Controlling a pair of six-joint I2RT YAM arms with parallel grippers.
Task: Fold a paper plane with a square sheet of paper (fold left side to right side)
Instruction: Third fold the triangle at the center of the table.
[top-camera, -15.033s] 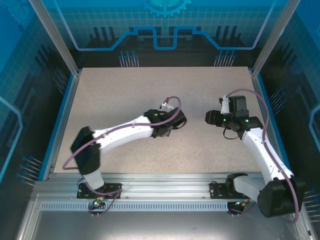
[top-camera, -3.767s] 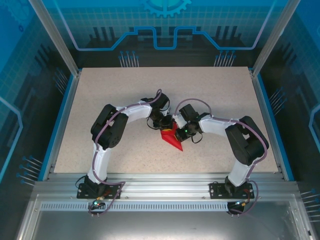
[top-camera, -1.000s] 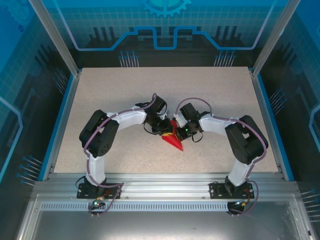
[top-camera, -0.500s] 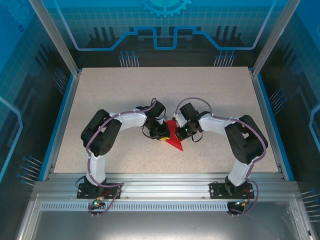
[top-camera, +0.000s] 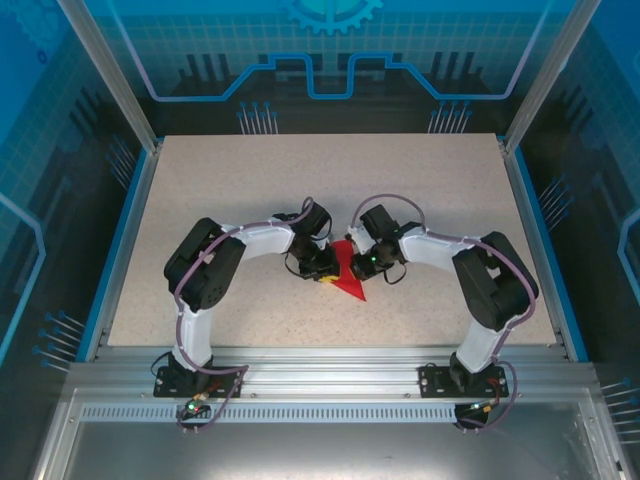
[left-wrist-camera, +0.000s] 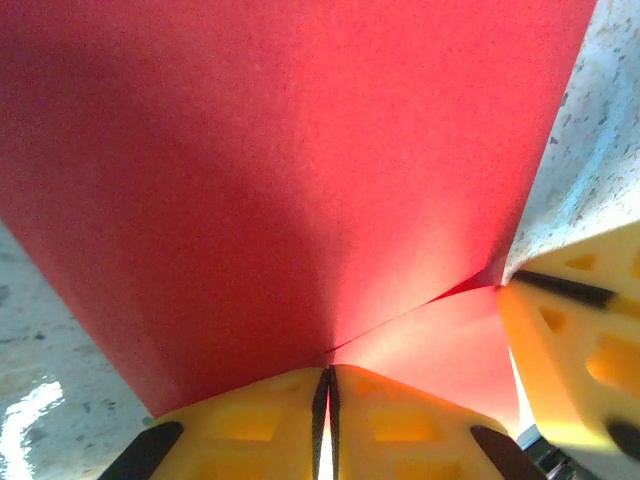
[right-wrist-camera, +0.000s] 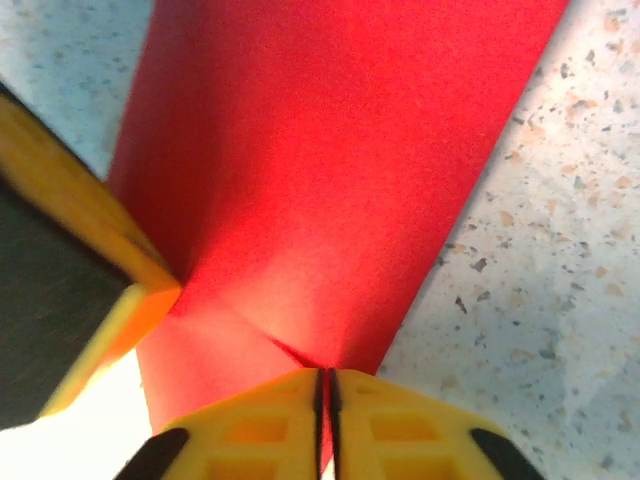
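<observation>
Left gripper (left-wrist-camera: 327, 372) has its two yellow fingers pressed tight together, and the edge of the red paper (top-camera: 352, 287) is pinched in the thin slit between them. Right gripper (right-wrist-camera: 324, 375) looks the same, with its fingers squeezed together on the paper's edge. The two sit very close and face each other, one on the paper's left side and one on its right. Each wrist camera also sees a yellow finger of the other arm right by the paper. The paper is a pointed shape with a crease, near the middle of the speckled table (top-camera: 220, 200), and its tip points toward the arm bases. From above, its middle is partly hidden under the fingers, so it may be lifted a little there.
</observation>
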